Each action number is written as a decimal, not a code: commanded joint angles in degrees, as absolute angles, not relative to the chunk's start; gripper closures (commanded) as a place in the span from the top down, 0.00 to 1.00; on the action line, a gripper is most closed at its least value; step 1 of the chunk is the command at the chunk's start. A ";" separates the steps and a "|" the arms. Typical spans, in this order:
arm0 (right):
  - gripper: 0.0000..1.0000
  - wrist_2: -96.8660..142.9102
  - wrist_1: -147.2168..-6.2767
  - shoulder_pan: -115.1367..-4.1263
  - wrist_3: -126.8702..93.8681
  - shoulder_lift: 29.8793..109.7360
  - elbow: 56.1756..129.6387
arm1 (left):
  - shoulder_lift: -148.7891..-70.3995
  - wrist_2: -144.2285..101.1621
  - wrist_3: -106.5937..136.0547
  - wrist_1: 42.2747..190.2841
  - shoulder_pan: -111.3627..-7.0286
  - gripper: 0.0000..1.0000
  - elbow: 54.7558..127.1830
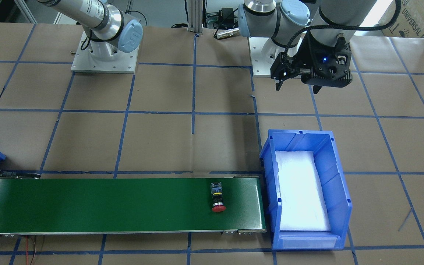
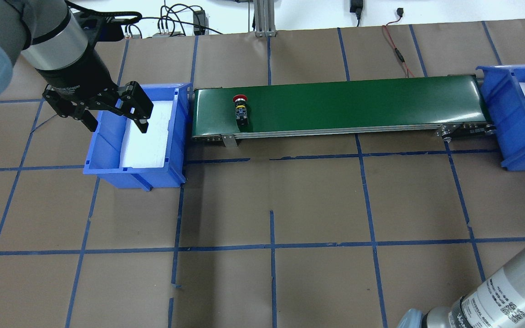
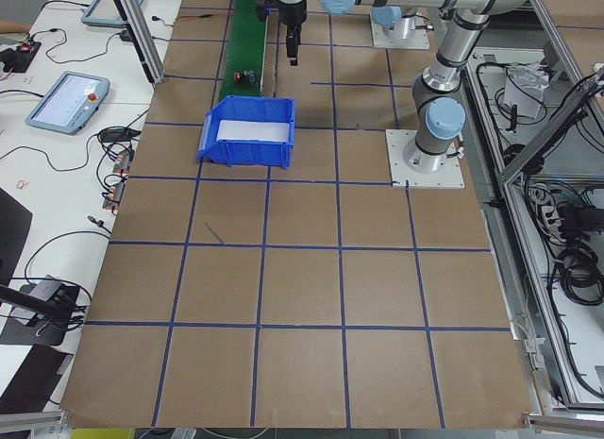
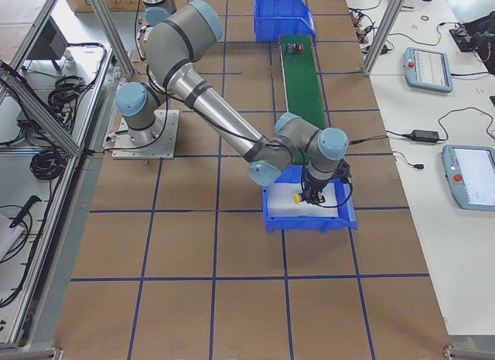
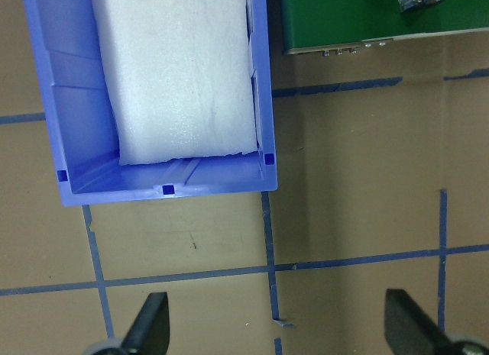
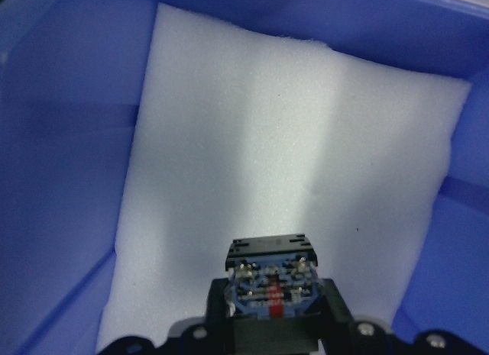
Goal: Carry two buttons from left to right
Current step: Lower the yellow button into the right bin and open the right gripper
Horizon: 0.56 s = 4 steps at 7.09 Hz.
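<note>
**A:** Buttons first. From the front, the red button (image 1: 218, 200) lies on its side on the green belt (image 1: 105, 204), near the end touching the left bin (image 1: 339, 191), at nine o'clock from that bin. The left hand (image 1: 298, 82) hangs at twelve o'clock from the bin, fingers spread wide, holding nothing.

**B:** Overhead agrees: the hand is wide above the table beside the bin, and the red one sits at three o'clock from it. The right bin (image 2: 508, 123) shows at the belt's far end.

**A:** The left side view is too distant to add much. In the right side view, the right hand (image 4: 312, 194) is down inside its bin with something yellow (image 4: 298, 197) beside it.

**B:** The left wrist view shows the bin with its foam, the table and a corner of the belt with part of the button. The right wrist view shows the fingers closed on a contact block (image 6: 270, 275) above foam.

**A:** Risks?

**B:** Released from a height, it may bounce. The red one lies sideways and could roll or stall on the belt.
</note>
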<state>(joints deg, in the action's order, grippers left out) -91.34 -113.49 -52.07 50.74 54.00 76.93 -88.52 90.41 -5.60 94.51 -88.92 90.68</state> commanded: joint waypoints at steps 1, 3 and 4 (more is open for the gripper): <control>0.20 -91.23 -115.74 -52.03 50.63 53.44 78.74 | -88.59 90.62 -5.71 94.05 -88.77 1.00 90.35; 0.30 -91.32 -116.89 -52.03 50.63 53.26 79.45 | -88.59 90.62 -5.54 94.66 -88.95 1.00 90.44; 0.37 -91.23 -117.42 -52.03 50.63 53.00 79.54 | -88.59 90.35 -5.36 94.57 -89.03 1.00 90.35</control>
<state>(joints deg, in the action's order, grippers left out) -91.27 -116.81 -52.03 50.63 53.26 79.32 -88.59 90.55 -5.49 94.56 -88.96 90.41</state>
